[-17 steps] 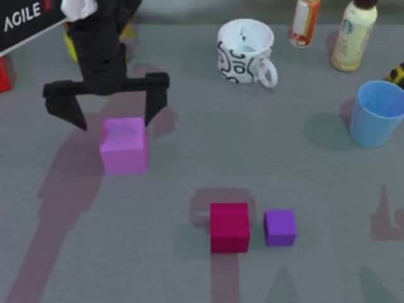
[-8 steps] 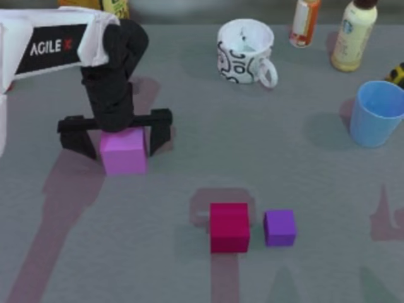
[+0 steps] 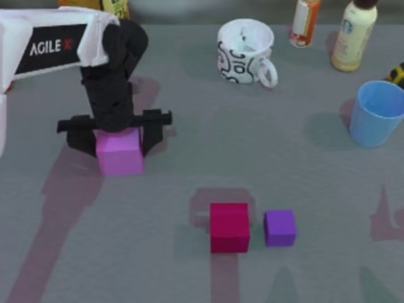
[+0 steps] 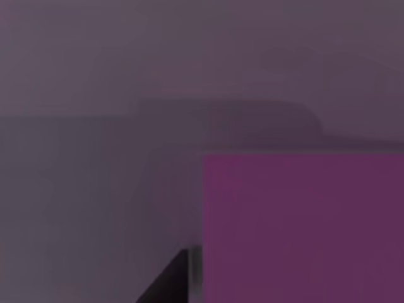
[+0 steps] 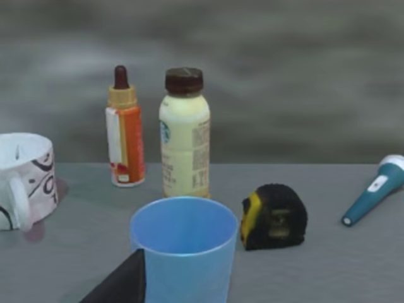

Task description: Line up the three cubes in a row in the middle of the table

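Note:
The large light pink-violet cube (image 3: 120, 151) sits on the grey table (image 3: 189, 158) at the left, and it fills much of the left wrist view (image 4: 303, 227). My left gripper (image 3: 118, 142) straddles it from above, shut on its two sides. One dark fingertip (image 4: 167, 281) rests right against the cube's edge. The medium dark magenta cube (image 3: 229, 227) and the small deep purple cube (image 3: 279, 227) stand side by side near the front centre, a small gap between them. My right arm is out of the top view; only a dark bit of my right gripper (image 5: 123, 284) shows beside the blue cup.
A patterned white mug (image 3: 245, 50) stands at the back centre. An orange dropper bottle (image 3: 305, 22) and a cream bottle (image 3: 353, 35) are at the back right. The blue cup (image 3: 377, 113) stands at the right edge, with a black-and-yellow tape measure (image 5: 274, 218) and a teal tool (image 5: 374, 189) behind it.
My left gripper came down over the large cube, then its fingers drew in against the sides. The cube shifted slightly left. The other two cubes stayed put.

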